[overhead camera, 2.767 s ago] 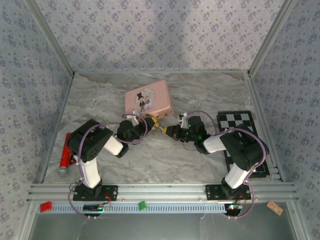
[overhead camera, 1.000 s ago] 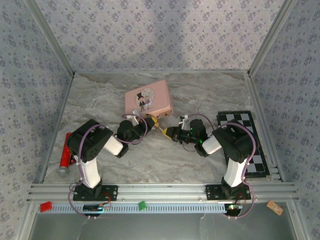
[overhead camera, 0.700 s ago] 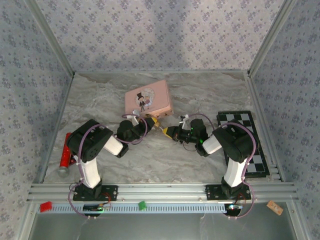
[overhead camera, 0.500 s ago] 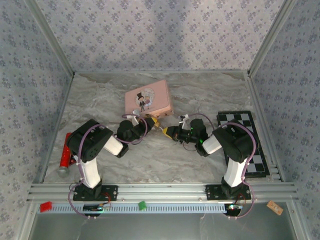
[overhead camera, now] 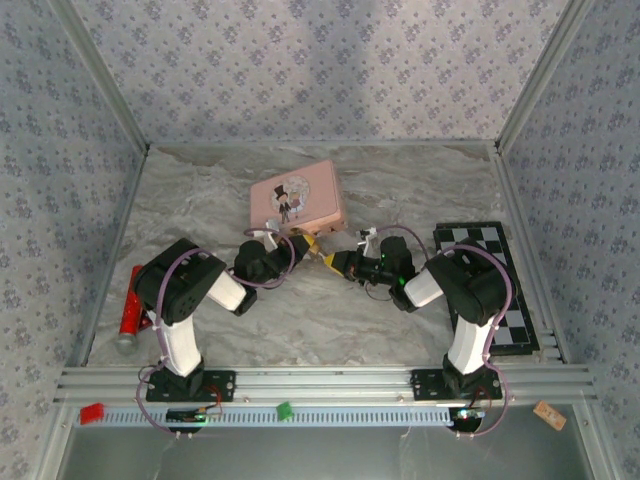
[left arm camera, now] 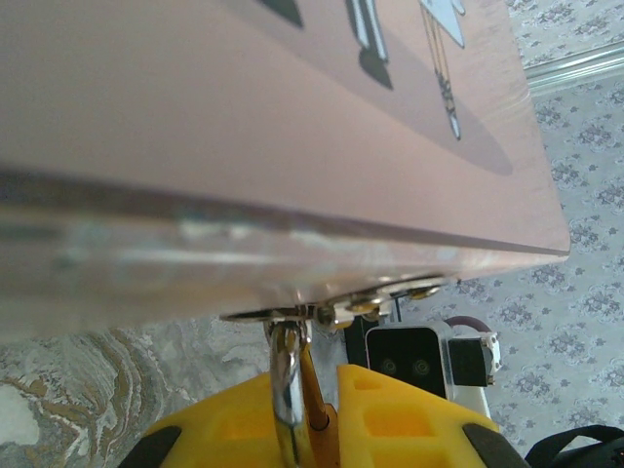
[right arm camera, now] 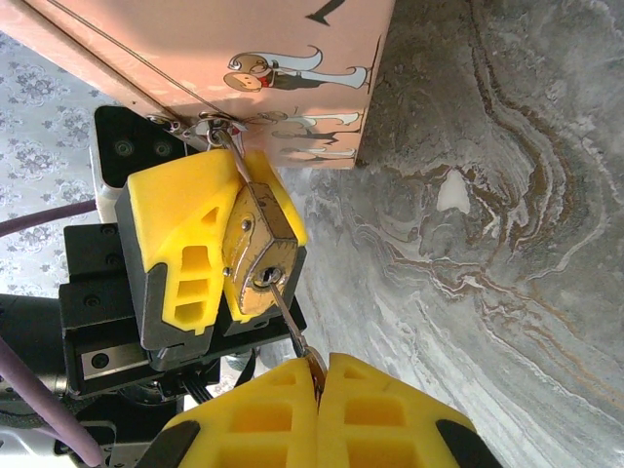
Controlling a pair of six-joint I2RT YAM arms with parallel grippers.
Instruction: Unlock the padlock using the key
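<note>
The padlock (right arm camera: 255, 268) hangs by its shackle from the hasp on the near edge of the pink box (overhead camera: 296, 197), mid-table; the left gripper (right arm camera: 242, 210) is closed narrow around its brass body, a yellow finger on each side; the right gripper (right arm camera: 317, 375) is pinched tight on the key (right arm camera: 283, 312), whose tip meets the keyhole; a chessboard (overhead camera: 492, 275) lies to the right, a red cylinder (overhead camera: 130, 305) to the left.

No legible text, label or number anywhere.
</note>
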